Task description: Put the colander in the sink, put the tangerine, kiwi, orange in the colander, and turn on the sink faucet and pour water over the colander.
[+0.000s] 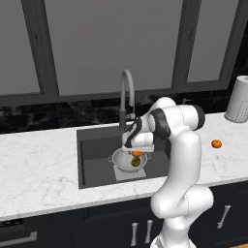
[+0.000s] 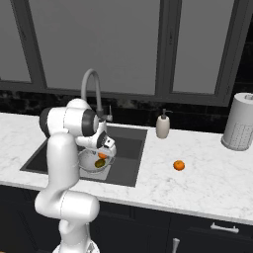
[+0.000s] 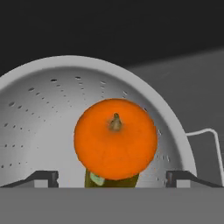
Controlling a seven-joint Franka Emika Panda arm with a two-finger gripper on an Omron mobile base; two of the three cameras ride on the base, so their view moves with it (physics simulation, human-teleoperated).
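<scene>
The silver colander (image 1: 121, 162) (image 2: 89, 160) (image 3: 43, 113) stands in the dark sink (image 1: 97, 160) (image 2: 126, 148). My gripper (image 1: 137, 149) (image 2: 103, 152) (image 3: 111, 177) hangs just above it, open. In the hand view a bright-orange fruit (image 3: 116, 138), tangerine or orange I cannot tell, sits between the wide-apart fingertips with a gap on each side. It lies over the green-brown kiwi (image 3: 94, 180) (image 1: 135, 162) (image 2: 100, 162) in the bowl. A second orange-coloured fruit (image 1: 216, 143) (image 2: 179, 165) rests on the counter right of the sink. The sink faucet (image 1: 127, 87) (image 2: 91, 81) arches behind; no water runs.
A tall perforated grey cylinder (image 1: 239, 99) (image 2: 240, 122) stands at the counter's far right. A soap dispenser (image 2: 162, 126) sits behind the sink's right corner. A window and a dark backsplash close off the back of the white marble counter (image 1: 38, 164).
</scene>
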